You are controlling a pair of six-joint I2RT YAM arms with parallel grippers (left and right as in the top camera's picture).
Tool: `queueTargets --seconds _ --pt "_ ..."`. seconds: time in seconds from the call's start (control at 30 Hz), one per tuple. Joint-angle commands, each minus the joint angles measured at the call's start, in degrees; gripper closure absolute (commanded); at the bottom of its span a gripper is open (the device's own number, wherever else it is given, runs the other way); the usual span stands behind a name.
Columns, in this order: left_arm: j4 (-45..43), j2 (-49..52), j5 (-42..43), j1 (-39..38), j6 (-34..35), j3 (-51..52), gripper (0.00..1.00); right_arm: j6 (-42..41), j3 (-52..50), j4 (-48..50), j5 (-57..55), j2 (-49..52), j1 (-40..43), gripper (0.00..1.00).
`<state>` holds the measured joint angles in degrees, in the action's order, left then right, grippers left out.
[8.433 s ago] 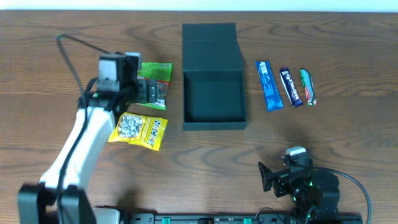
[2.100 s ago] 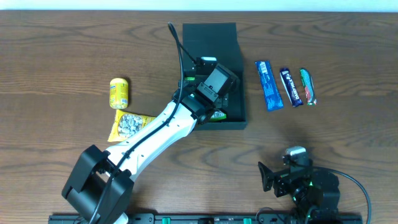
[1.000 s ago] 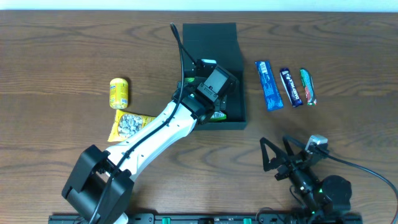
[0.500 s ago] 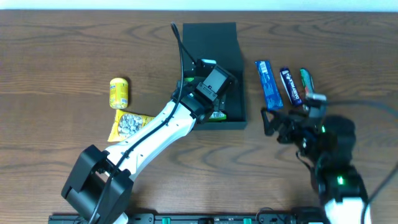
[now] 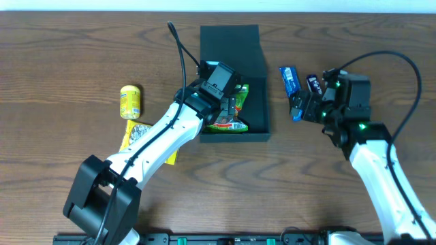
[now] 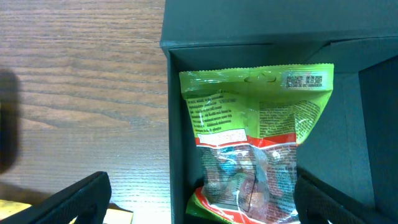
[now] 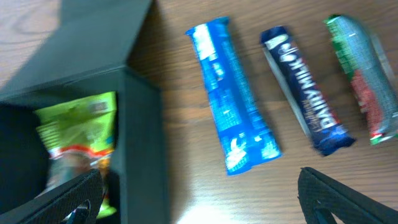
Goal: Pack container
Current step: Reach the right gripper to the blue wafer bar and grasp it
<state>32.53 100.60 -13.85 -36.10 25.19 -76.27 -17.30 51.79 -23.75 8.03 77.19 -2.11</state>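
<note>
From overhead, my left gripper [image 5: 230, 103] hangs over the open container [image 5: 230, 42], which sits directly beneath it with the flap lid standing back on the far side. The green packet [image 5: 229, 124] lies inside, below my fingers, so I judge that item packed. Well off to that gripper's left, a yellow can [image 5: 130, 102] and a yellow packet [image 5: 136, 138] wait on the table [image 5: 68, 54]. My right gripper [image 5: 298, 107] hovers at the near end of the blue bar [image 5: 289, 76], with the dark blue bar [image 5: 313, 83] just beside it. In the left wrist view my jaws are spread wide and grasp nothing. The green packet rests flat on the box floor ahead of my fingertips [image 6: 74, 199], nearer the left wall, which I think leaves floor free for the rest. In the right wrist view the jaws are likewise spread and empty. The blue bar lies straight ahead, the dark blue bar and a green-and-red bar [image 7: 364, 78] lie further right, and the container's wall is to the left. I judge the wide opening is meant to straddle the blue bar, the one nearest the box.
</note>
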Motion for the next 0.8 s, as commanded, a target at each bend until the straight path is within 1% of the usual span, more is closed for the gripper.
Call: queueTargets --seconds 0.0,0.2,0.43,0.7,0.77 --pt "0.09 -1.03 0.37 0.31 -0.83 -0.81 0.05 2.32 2.95 0.00 -4.44 2.73 -0.17 0.01" --pt "0.11 -1.03 0.39 0.48 -0.81 -0.81 0.05 5.03 6.93 0.68 -7.78 8.92 -0.17 0.01" --pt "0.24 -1.03 0.39 0.48 -0.83 -0.81 0.05 10.60 10.19 5.97 -7.76 17.14 -0.22 0.01" --pt "0.22 -1.03 0.39 0.48 -0.83 -0.81 0.05 13.84 12.72 11.39 -4.63 25.57 -1.51 0.14" --pt "0.22 -1.03 0.39 0.48 -0.83 -0.81 0.05 14.86 12.92 11.63 -4.81 27.21 -1.84 0.15"
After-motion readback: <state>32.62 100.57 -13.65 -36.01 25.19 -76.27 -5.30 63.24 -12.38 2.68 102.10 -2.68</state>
